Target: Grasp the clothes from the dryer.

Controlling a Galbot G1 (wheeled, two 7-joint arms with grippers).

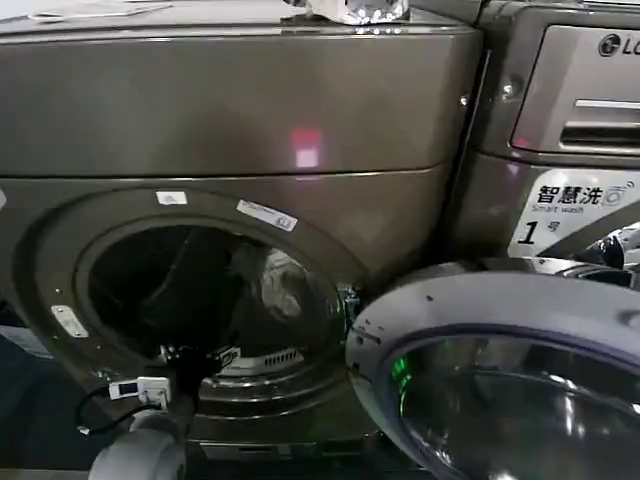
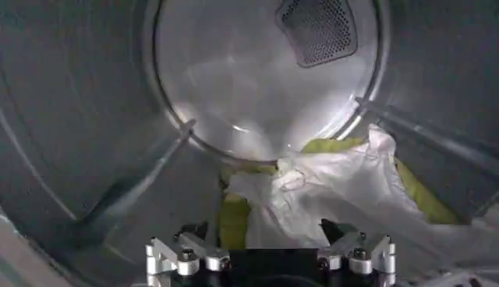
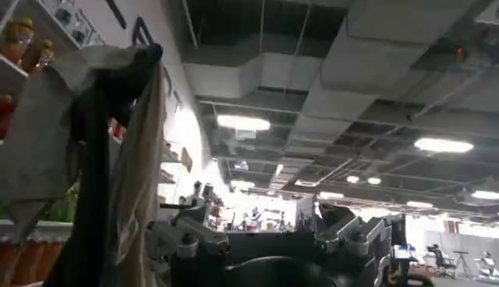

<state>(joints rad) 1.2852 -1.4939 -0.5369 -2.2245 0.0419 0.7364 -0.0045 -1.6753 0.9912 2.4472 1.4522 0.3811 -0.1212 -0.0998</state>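
Observation:
The dryer [image 1: 230, 110] is a big bronze-grey machine with its round porthole [image 1: 205, 290] uncovered. Its silver-rimmed glass door [image 1: 500, 380] is swung out to the lower right. My left arm [image 1: 150, 440] reaches up into the porthole from below. Inside the drum, the clothes [image 2: 335, 187] lie as a whitish bundle with yellow-green pieces on the drum floor against the back wall. My left gripper [image 2: 265, 234] is open just short of the bundle, its fingertips [image 2: 195, 232] level with the near edge of the fabric. My right gripper [image 3: 265, 230] is open on nothing and points up at the ceiling.
A second machine with an LG logo and drawer panel [image 1: 570, 120] stands to the right of the dryer. The drum has raised ribs [image 2: 132, 187] and a perforated vent [image 2: 318, 30] in its back wall. A dark and pale cloth [image 3: 117, 156] hangs beside the right gripper, near shelves.

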